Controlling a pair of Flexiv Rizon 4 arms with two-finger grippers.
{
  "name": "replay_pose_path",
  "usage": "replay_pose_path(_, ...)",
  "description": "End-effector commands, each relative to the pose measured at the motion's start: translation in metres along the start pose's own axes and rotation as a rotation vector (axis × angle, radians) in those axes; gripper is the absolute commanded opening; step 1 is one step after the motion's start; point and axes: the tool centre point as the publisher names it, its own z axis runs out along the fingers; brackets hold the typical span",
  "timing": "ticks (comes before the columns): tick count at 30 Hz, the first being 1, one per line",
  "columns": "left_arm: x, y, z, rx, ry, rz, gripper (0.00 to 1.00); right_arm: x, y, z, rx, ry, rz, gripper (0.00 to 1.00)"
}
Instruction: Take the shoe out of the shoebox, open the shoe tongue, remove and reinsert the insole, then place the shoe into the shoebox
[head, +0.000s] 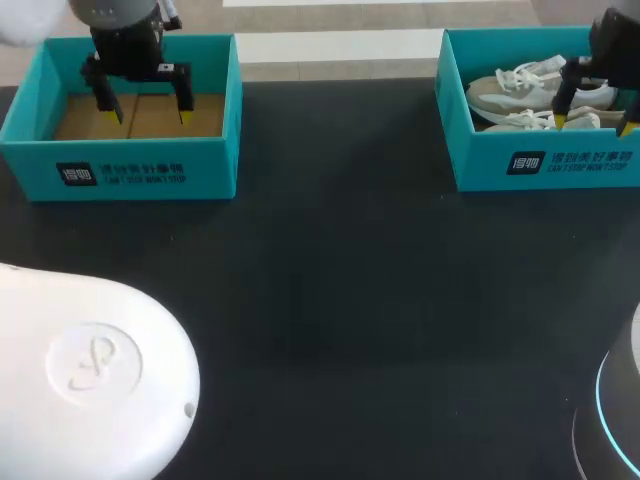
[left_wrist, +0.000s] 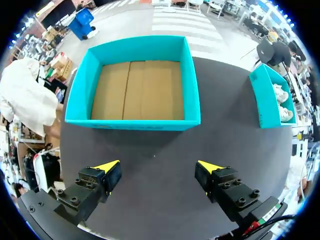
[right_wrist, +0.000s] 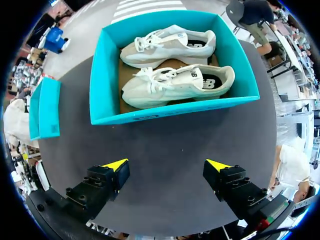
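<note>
Currently, two beige shoes stand upright inside the right teal shoebox (right_wrist: 170, 112), which stands at the far right corner of the table (head: 330, 300). The nearer shoe (right_wrist: 175, 86) lies along the box's front wall, toe pointing toward the table's left edge; the farther shoe (right_wrist: 167, 44) lies parallel behind it. Both sit fully within the walls, so this arrangement fits either a shoe awaiting removal or a shoe already returned after the insole work; the pictures do not settle which.

A second, left shoebox (left_wrist: 135, 85) stands at the far left corner. It holds only its cardboard floor, probably serving as a lid or spare tray.

Right claw (right_wrist: 167, 171): suspended above the table just in front of the right shoebox, fingers pointing down, spread wide, holding nothing. That placement is not directly over the nearer shoe.

Left claw (left_wrist: 157, 169): suspended in the same posture in front of the left shoebox, fingers spread wide, holding nothing, well apart from the shoes.
</note>
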Motion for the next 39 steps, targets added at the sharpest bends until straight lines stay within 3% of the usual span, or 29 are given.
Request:
replay_pose_path(1,0.001,-0.004,0.000,-0.146,0.028,-0.039,1.00,-0.006,-0.011,0.003,-0.012,-0.001,0.004,1.00)
replay_pose_path(15,-0.022,-0.007,0.001,-0.090,0.055,-0.105,1.00,-0.022,-0.023,0.012,0.004,-0.032,0.027,1.00)
replay_pose_path(32,-0.006,-0.017,0.011,-0.093,0.079,0.023,1.00,-0.028,-0.032,0.018,-0.011,-0.078,-0.042,1.00)
replay_pose_path(39,-0.005,-0.002,0.012,-0.114,0.079,0.024,1.00,-0.046,-0.010,0.018,-0.050,-0.146,-0.117,1.00)
